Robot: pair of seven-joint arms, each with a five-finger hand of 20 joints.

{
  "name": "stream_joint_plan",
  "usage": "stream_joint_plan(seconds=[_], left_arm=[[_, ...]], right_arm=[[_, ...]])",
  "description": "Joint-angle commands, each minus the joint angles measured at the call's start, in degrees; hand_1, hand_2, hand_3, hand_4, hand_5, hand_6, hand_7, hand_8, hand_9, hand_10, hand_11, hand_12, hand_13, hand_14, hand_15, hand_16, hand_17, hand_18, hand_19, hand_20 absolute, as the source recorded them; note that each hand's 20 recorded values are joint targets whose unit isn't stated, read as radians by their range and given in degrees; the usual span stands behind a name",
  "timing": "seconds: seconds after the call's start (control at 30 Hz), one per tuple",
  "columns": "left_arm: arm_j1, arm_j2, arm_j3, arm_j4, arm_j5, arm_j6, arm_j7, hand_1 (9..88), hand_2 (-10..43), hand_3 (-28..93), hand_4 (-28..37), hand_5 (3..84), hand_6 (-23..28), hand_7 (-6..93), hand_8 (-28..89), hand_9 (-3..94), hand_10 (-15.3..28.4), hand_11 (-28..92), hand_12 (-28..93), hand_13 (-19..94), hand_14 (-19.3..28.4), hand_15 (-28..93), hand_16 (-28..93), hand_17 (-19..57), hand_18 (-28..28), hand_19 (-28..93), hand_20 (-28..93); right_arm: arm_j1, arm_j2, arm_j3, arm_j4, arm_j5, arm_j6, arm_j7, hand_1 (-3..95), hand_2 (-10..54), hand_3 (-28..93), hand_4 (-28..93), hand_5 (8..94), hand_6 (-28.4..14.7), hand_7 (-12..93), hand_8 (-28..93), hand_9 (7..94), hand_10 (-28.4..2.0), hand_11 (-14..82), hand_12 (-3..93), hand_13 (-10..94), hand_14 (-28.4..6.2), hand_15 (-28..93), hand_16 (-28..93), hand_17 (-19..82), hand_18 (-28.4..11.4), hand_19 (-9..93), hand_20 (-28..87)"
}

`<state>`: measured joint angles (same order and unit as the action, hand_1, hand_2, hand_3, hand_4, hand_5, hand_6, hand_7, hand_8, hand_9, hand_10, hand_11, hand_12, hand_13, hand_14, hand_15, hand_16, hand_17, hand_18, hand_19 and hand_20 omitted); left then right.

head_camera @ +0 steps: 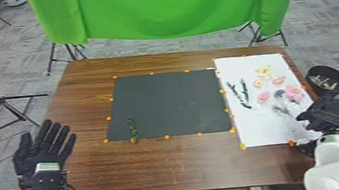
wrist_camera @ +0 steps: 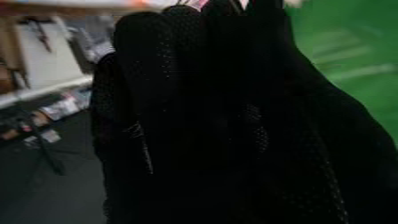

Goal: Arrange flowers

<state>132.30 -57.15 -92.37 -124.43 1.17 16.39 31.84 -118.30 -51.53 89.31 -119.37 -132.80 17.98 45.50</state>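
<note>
Head view: black bowl (head_camera: 326, 71) holds something pale; left hand (head_camera: 44, 155) spread, right hand (head_camera: 326, 116), I cannot tell.

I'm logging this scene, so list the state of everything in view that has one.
Left robot hand: open, palm empty
Right robot hand: at the table's right side
Green stem: lying on the dark mat
Dark mat: spread flat
White sheet: flat, flowers on it
Pink flowers: lying down
Dark container: open-topped
Green cloth: hanging
</note>
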Motion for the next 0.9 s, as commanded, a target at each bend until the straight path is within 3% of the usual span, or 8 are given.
stream_joint_plan(seconds=[0.03,0.23,0.33,0.63,0.9], left_arm=[[0.5,-0.18,0.38,0.16,0.31,-0.23,-0.58,24.3,18.9,72,-28.3,43.8,10.4,15.3,-8,36.0,16.3,28,12,26,17.2,45,-9,-6.1,14.5,38,9],[1.27,-0.06,0.57,-0.15,0.12,0.53,-0.4,24.2,18.9,72,-28.3,43.7,10.4,15.1,-8,35.9,16.3,28,11,26,17.3,45,-9,-6.1,14.5,38,9],[0.72,-0.12,1.13,-0.03,0.7,0.49,-1.35,24.2,18.9,72,-28.3,43.7,10.3,15.2,-8,35.9,16.3,28,12,26,17.3,45,-9,-6.1,14.5,38,9],[-0.66,0.22,2.33,0.22,0.91,1.0,-2.18,25.2,19.6,74,-28.1,43.7,10.3,15.3,-8,35.9,16.2,28,12,26,17.3,45,-9,-6.2,14.5,38,9],[-2.34,0.58,3.33,0.72,1.4,1.57,-3.64,25.2,19.2,73,-28.2,43.7,10.3,15.3,-8,35.8,16.4,28,11,26,17.3,45,-9,-6.2,14.5,38,8]], right_arm=[[4.27,2.97,-2.51,-4.32,-1.0,4.02,-1.95,53.7,-9.5,80,-21,86.6,0.1,25,4,92.3,-10.7,5.1,34.3,78,-7.9,41,42,30,-20.8,74,36],[13.32,1.13,-10.53,-3.76,1.34,6.22,-2.58,49.9,-9.5,84,-19,86.8,0.1,26,5,92.8,-10.8,5.9,35.3,78,-8.1,42,42,30,-20.9,74,36],[18.44,-0.68,-16.71,-2.31,0.62,7.53,-3.64,46.6,-9.5,87,-16,86.0,-0.2,29,7,93.2,-11.4,7.3,36.7,78,-8.7,44,42,29,-21.2,74,36],[32.02,-8.95,-33.13,2.74,1.83,3.25,-1.54,39.0,-9.5,92,-5,80.3,-0.5,44,10,92.4,-11.0,13.3,42.1,73,-12.0,60,36,29,-23.2,76,37],[37.57,-15.66,-41.77,8.29,-0.1,1.55,-1.69,38.0,-9.5,93,-3,79.1,-1.3,48,9,92.1,-11.7,15.5,42.4,73,-13.2,63,36,29,-24.9,78,37]])
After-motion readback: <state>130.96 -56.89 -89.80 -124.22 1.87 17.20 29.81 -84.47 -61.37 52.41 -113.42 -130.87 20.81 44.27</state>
